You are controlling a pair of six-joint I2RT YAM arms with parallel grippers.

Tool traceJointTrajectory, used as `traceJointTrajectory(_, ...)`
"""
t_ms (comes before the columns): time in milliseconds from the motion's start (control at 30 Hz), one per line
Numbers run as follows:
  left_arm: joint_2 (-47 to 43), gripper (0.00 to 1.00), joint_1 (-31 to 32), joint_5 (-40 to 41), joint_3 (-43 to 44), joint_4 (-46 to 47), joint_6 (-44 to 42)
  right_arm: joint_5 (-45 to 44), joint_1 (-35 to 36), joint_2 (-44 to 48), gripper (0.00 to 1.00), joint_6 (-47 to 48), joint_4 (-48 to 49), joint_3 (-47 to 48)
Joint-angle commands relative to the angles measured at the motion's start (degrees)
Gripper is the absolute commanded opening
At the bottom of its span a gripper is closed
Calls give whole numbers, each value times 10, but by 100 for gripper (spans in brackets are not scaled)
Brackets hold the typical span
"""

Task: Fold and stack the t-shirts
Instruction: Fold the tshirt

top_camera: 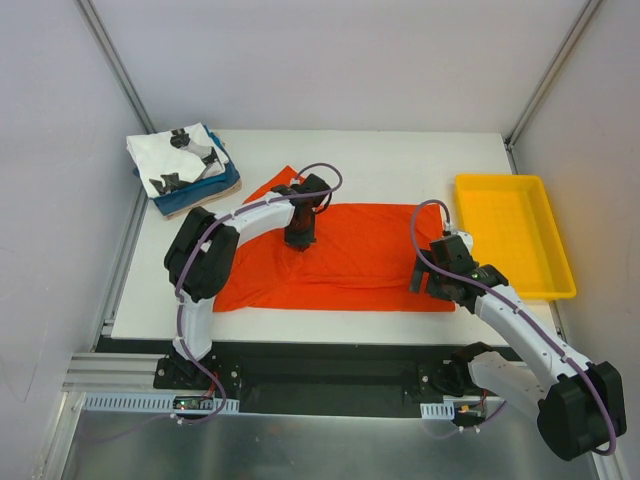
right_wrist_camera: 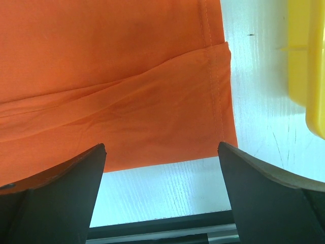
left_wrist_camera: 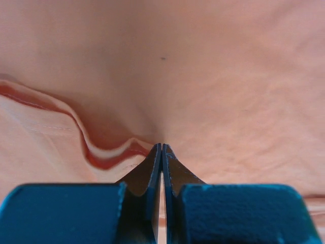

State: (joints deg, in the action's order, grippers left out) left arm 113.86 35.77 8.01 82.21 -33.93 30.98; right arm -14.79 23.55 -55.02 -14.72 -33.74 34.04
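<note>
White table (top_camera: 400, 165), pale walls around it, seen from above.

- Orange tee (top_camera: 370, 260): spread flat at table centre, long side running 9 to 3 o'clock. One corner sticks out toward 11 o'clock.
- Left gripper (top_camera: 300, 238): down on the tee, 11 o'clock of its middle. In the wrist view the fingers (left_wrist_camera: 152, 173) are pressed together, no gap. A raised fold of the cloth runs in from 9 o'clock and ends at the tips, so it has a pinch of the tee.
- Right gripper (top_camera: 425, 280): above the tee's 4 o'clock corner. Wrist view: fingers (right_wrist_camera: 71, 173) spread wide with nothing between them; hemmed corner and bare table lie below.
- Stack at 10 o'clock of the table: white tee (top_camera: 180, 160) with black prints on top, blue tee (top_camera: 229, 178) and tan tee (top_camera: 178, 208) edges under it. Apart from the orange tee.
- Yellow tray (top_camera: 500, 179): 3 o'clock edge of the table, near the orange tee, not touching it.
</note>
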Motion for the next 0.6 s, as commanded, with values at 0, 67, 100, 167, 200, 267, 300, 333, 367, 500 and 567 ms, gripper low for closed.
traceJointTrajectory(0, -32, 0, 17, 2, 29, -17, -15, -15, 1, 7, 97, 6, -2, 0)
traceJointTrajectory(67, -25, 0, 20, 0, 37, -18, -18, -16, 1, 8, 97, 7, -3, 0)
traceJointTrajectory(100, -22, 0, 22, -2, 39, -18, -19, -15, 1, 7, 97, 7, -3, 0)
traceJointTrajectory(167, -13, 0, 25, -6, 46, -18, -22, -16, 1, 8, 97, 7, -4, 0)
traceJointTrajectory(200, -10, 0, 27, -10, 48, -18, -24, -16, 1, 7, 97, 7, -4, 0)
traceJointTrajectory(267, -3, 0, 33, -12, 55, -18, -31, -16, 0, 6, 97, 8, -5, 0)
traceJointTrajectory(300, 0, 0, 34, -12, 58, -18, -32, -16, 0, 5, 97, 8, -4, 0)
traceJointTrajectory(333, 1, 6, 35, -11, 60, -18, -34, -16, 1, 5, 97, 7, -4, 1)
traceJointTrajectory(367, 2, 31, 37, -11, 61, -18, -36, -16, 1, 4, 97, 8, -5, 0)
traceJointTrajectory(500, -5, 76, 38, -9, 66, -21, -38, -16, 1, 4, 97, 8, -4, 0)
traceJointTrajectory(567, -19, 81, 38, -9, 64, -22, -40, -16, 0, 4, 97, 7, -4, 1)
